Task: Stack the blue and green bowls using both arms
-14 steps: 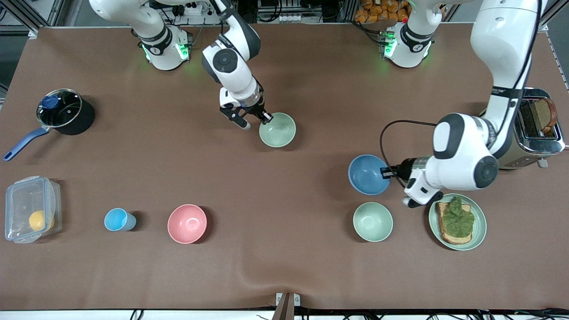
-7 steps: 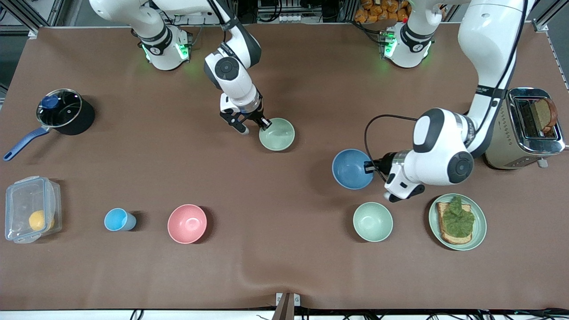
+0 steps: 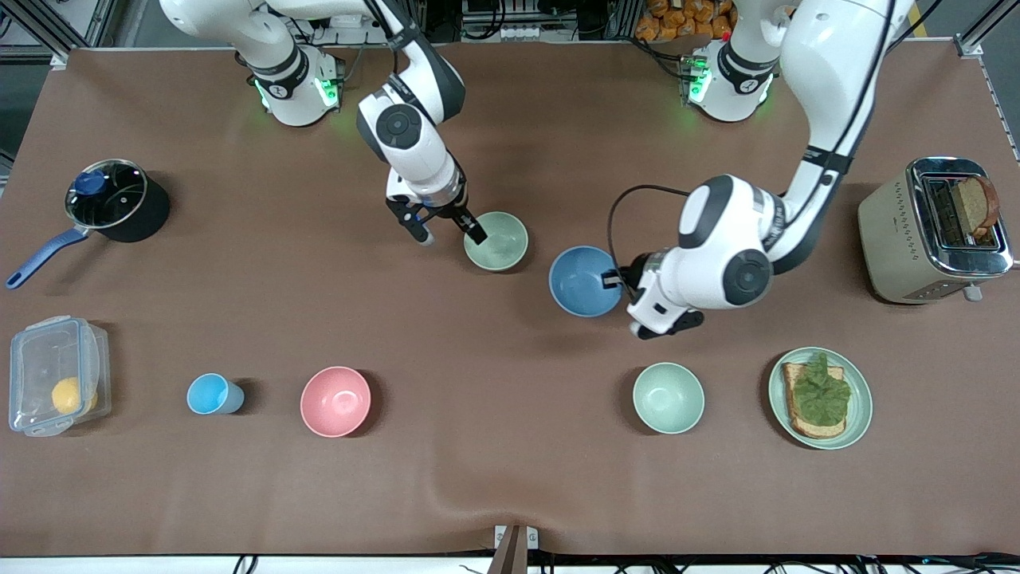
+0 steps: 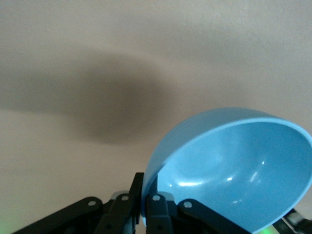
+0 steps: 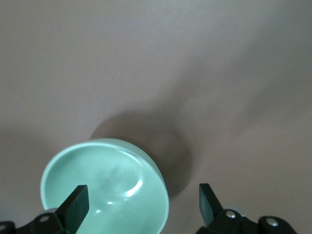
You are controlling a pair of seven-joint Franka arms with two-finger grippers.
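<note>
The blue bowl (image 3: 586,281) hangs tilted above the table, beside the green bowl (image 3: 496,241) on the side toward the left arm's end. My left gripper (image 3: 613,279) is shut on the blue bowl's rim; in the left wrist view the bowl (image 4: 234,165) stands on edge between the fingers of my left gripper (image 4: 144,204), with its shadow on the table below. My right gripper (image 3: 453,235) is open at the green bowl's rim. In the right wrist view one finger (image 5: 75,202) is over the green bowl's (image 5: 105,190) inside and the other is outside it.
Nearer the front camera stand a paler mint bowl (image 3: 668,397), a plate with toast and lettuce (image 3: 821,397), a pink bowl (image 3: 335,401), a light-blue cup (image 3: 211,394) and a plastic container (image 3: 56,375). A toaster (image 3: 936,231) and a pot (image 3: 111,201) stand at the table's ends.
My left arm has carried the blue bowl across the table toward the green bowl. My right gripper has shifted slightly at the green bowl's rim and has opened.
</note>
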